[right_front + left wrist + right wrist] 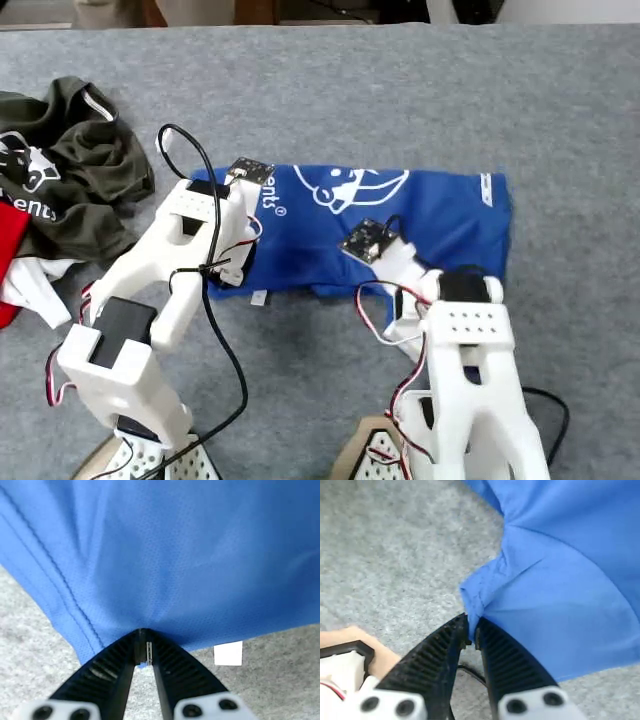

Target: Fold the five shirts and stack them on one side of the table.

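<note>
Your left jaws are pinched on the blue shirt (190, 555) at its 8 o'clock hem | your right jaws clamp its 6 o'clock hem | shirt lies mid-desk (400, 90) | shirt pile (70, 170) at desk's 10 o'clock

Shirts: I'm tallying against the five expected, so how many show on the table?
4. The blue shirt lies spread mid-table; the dark green shirt, red shirt and white shirt are heaped at the table's left edge. A fifth may be hidden there.
</note>
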